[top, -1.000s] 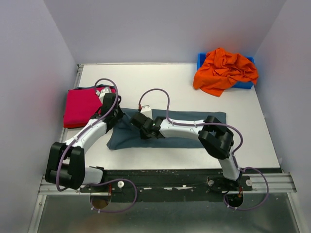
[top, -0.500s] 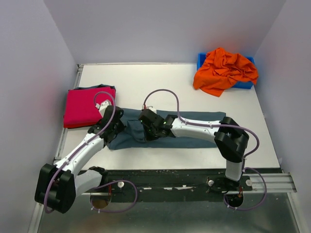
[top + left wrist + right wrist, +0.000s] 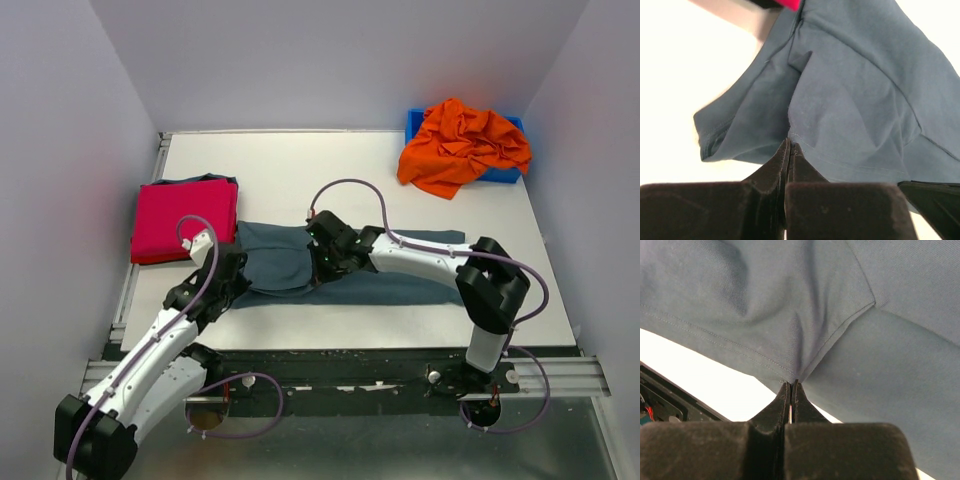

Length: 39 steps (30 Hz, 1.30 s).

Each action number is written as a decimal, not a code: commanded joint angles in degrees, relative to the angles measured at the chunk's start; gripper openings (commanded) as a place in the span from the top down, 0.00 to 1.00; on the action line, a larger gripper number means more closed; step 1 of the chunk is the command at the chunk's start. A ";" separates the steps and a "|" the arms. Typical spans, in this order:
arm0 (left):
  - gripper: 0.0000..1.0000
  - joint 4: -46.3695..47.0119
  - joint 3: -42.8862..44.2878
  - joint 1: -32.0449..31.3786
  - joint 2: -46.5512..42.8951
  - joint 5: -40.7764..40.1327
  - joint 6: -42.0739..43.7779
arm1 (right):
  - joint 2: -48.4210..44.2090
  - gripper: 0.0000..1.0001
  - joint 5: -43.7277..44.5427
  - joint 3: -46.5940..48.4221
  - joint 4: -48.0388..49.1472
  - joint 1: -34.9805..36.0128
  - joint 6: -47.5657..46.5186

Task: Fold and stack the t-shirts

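Across the middle of the flat white worktop (image 3: 300, 170), closer to its near edge than to its far edge, lies the slate grey-blue cotton t-shirt (image 3: 410, 288). It forms a long band running left to right, with a flap at its left part doubled over toward the near edge.

At the left edge rests the magenta-red cotton t-shirt (image 3: 178, 218), folded into a flat rectangle. At the far right corner the bright orange cotton t-shirt (image 3: 462, 148) lies crumpled over the rigid blue plastic bin (image 3: 413, 122), unfolded.

The left gripper (image 3: 790, 146) has its jaws pressed together on a thin pinch of the grey-blue hem, at the near left corner of the doubled portion. The right gripper (image 3: 791, 386) is likewise closed tight on the hem, where a seam meets it near the middle of the shirt.

Judgement: the step in hand appears to be drawing the flap at the left part toward the near edge.
- Both pinch points should travel together at equal height, with the hem taut between them.
- The flap should be lowered flat, edge to edge.
- The grip should be released only once the cloth lies on the layer below.
- Both pinches are shallow, so slippage and a trapped crease are the main risks.
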 commanded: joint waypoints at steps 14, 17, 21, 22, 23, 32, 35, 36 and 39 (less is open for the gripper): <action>1.00 1.22 -13.42 -1.70 -7.40 6.59 -10.65 | -0.30 0.89 -6.81 -1.58 -2.38 -3.02 -4.31; 0.99 -0.35 -13.08 -1.88 -10.31 6.77 -11.36 | -0.56 0.89 -6.20 -2.02 -2.38 -3.11 -4.22; 0.99 -3.35 -11.85 -1.88 -12.95 5.89 -11.53 | -1.52 0.92 -5.85 -2.55 -2.73 -3.11 -4.14; 0.99 -3.61 -11.84 -1.88 -13.30 5.89 -11.45 | -1.61 0.94 -6.28 -2.72 -3.00 -3.11 -3.79; 0.99 -3.96 -11.84 -1.88 -13.30 5.72 -11.53 | -1.35 0.94 -6.55 -2.81 -3.26 -3.02 -3.26; 0.79 -5.28 -11.32 -1.88 -12.86 5.54 -11.45 | -0.73 0.66 -8.05 -6.24 -2.12 -3.11 0.70; 0.59 -5.64 -10.35 -2.23 -12.86 7.46 -11.62 | -3.18 0.65 -5.94 -6.59 -2.47 -3.11 0.70; 0.54 -5.72 -9.83 -2.23 -13.04 8.26 -11.62 | -4.41 0.65 -5.24 -6.51 -2.91 -3.19 0.53; 0.46 -6.77 -6.67 -2.32 -14.09 10.54 -11.18 | -7.58 0.65 -3.48 -6.07 -4.40 -3.72 -0.35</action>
